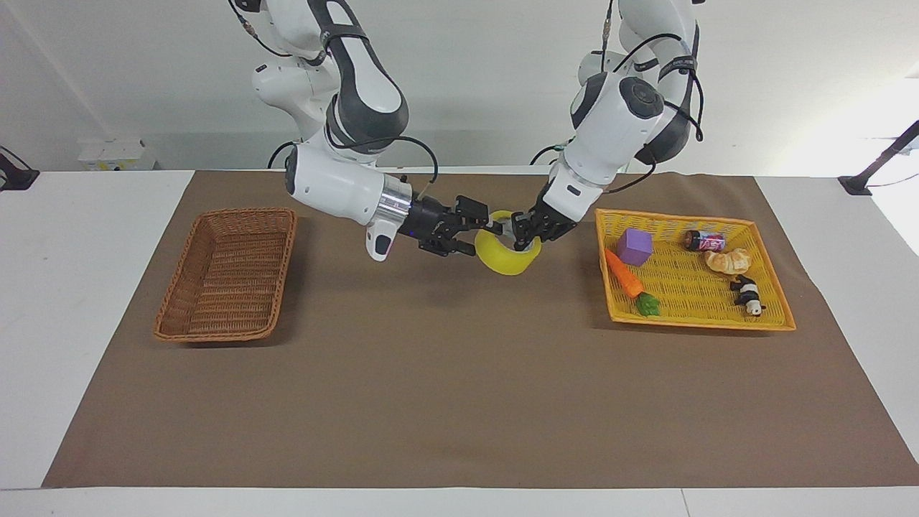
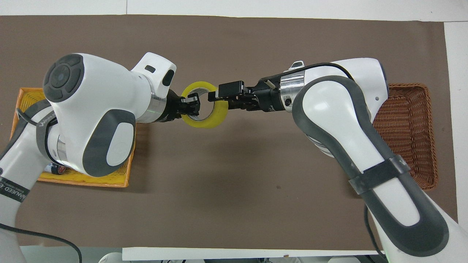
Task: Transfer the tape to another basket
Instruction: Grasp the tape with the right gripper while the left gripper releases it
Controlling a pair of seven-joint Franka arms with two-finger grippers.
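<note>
If the left claw (image 1: 518, 238) lets go of the tape (image 1: 507, 253) before the right claw (image 1: 485, 225), still nearly fully open around its rim, grips tight, the roll drops onto the desk (image 1: 431, 402).

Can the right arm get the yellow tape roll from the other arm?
Probably yes. The right gripper is already at the tape roll, its fingers around the rim, while the left gripper holds it up over the brown mat.

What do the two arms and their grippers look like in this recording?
Both arms have glossy white shells with dark grey joint bands and caps, a silver metal ring at each wrist, and thin black cables looped along the links. The left gripper and right gripper are black two-finger units. A dark strap wraps the right arm's forearm.
</note>
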